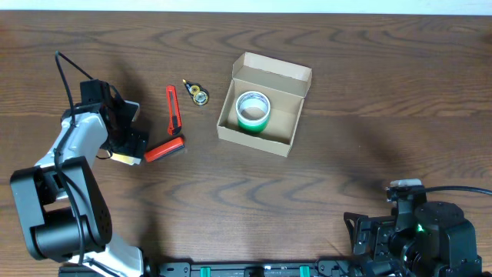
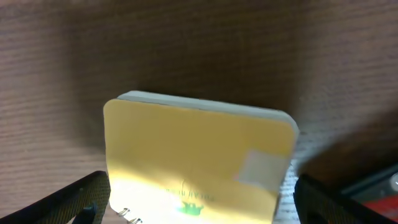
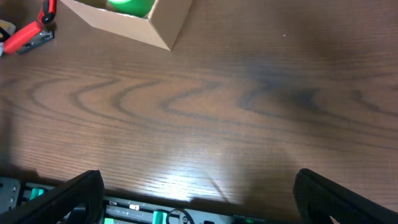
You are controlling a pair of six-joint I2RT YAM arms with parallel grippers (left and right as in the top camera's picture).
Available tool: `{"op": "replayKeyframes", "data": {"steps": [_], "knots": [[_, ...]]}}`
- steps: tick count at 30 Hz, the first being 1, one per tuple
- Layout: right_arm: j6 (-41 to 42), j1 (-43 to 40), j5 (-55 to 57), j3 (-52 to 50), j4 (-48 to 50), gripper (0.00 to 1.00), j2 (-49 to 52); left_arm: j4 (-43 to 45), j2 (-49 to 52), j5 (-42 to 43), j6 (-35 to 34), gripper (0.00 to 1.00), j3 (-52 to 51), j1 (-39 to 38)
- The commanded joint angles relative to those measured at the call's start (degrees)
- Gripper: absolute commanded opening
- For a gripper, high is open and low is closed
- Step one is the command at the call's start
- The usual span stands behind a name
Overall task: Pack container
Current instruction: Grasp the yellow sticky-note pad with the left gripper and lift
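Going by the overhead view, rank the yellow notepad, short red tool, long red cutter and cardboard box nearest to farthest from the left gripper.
1. Yellow notepad, directly beneath the left gripper.
2. Short red tool, just beside the notepad.
3. Long red cutter, farther back.
4. Cardboard box, farthest, toward the middle.

The container (image 1: 277, 69) stood open-topped, a green tape roll (image 1: 252, 110) inside. A red cutter (image 1: 173, 108) lay left of it; bare bench (image 1: 369, 138) stretched right.
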Motion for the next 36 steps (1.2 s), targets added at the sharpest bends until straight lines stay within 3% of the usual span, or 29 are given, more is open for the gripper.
{"op": "replayKeyframes", "data": {"steps": [1, 7, 9, 14, 26, 36], "knots": [[0.6, -0.7, -0.2, 0.0, 0.0, 0.99, -0.1, 0.2, 2.6, -1.4, 1.1, 0.95, -0.2, 0.0], [0.6, -0.7, -0.2, 0.0, 0.0, 0.99, -0.1, 0.1, 3.5, -1.5, 1.1, 0.95, -0.2, 0.0], [0.6, -0.7, -0.2, 0.0, 0.0, 0.99, -0.1, 0.1, 3.5, -1.6, 1.1, 1.00, -0.2, 0.0], [0.6, -0.7, -0.2, 0.0, 0.0, 0.99, -0.1, 0.0, 3.5, -3.3, 0.8, 0.77, -0.2, 0.0], [0.6, -0.7, -0.2, 0.0, 0.0, 0.99, -0.1, -0.2, 2.6, -2.7, -5.8, 0.74, 1.3, 0.0], [0.6, -0.7, -0.2, 0.0, 0.0, 0.99, -0.1, -5.9, -4.4, -0.5, -10.1, 0.71, 11.6, -0.2]]}}
